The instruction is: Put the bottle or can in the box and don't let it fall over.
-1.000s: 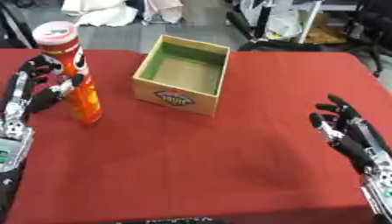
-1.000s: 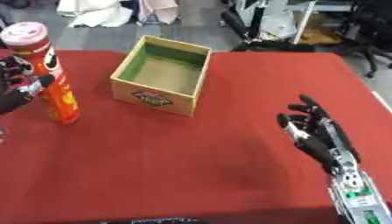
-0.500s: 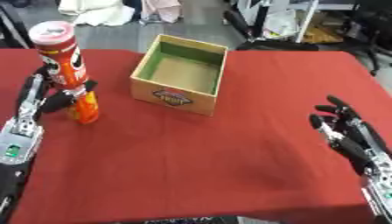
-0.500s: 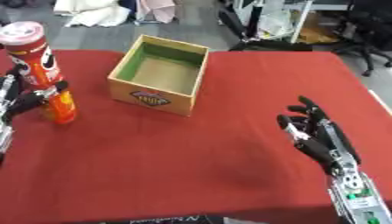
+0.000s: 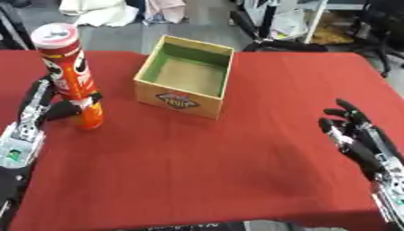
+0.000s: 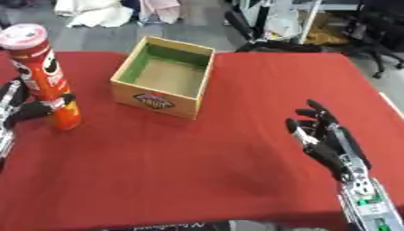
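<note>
A tall red chips can (image 5: pixel 72 79) with a pale lid stands upright on the red table at the left. My left hand (image 5: pixel 35 110) is against its lower part: the thumb lies across the can's front and the fingers rise along its left side, so the can is held between them. An open cardboard box (image 5: pixel 178 99) with a green inside sits right of the can, a short gap between them. My right hand (image 6: pixel 328 140) hovers open at the lower right, fingers spread, far from both.
The red tablecloth (image 5: pixel 236 158) runs to the near edge at the bottom of the view. Beyond the far edge are office chairs (image 5: pixel 268 27) and cloth heaps (image 5: pixel 103 11) on the floor.
My left hand has drawn its spread fingers together and settled lower against the can, thumb now on its front. Can, box and right hand have stayed put.
</note>
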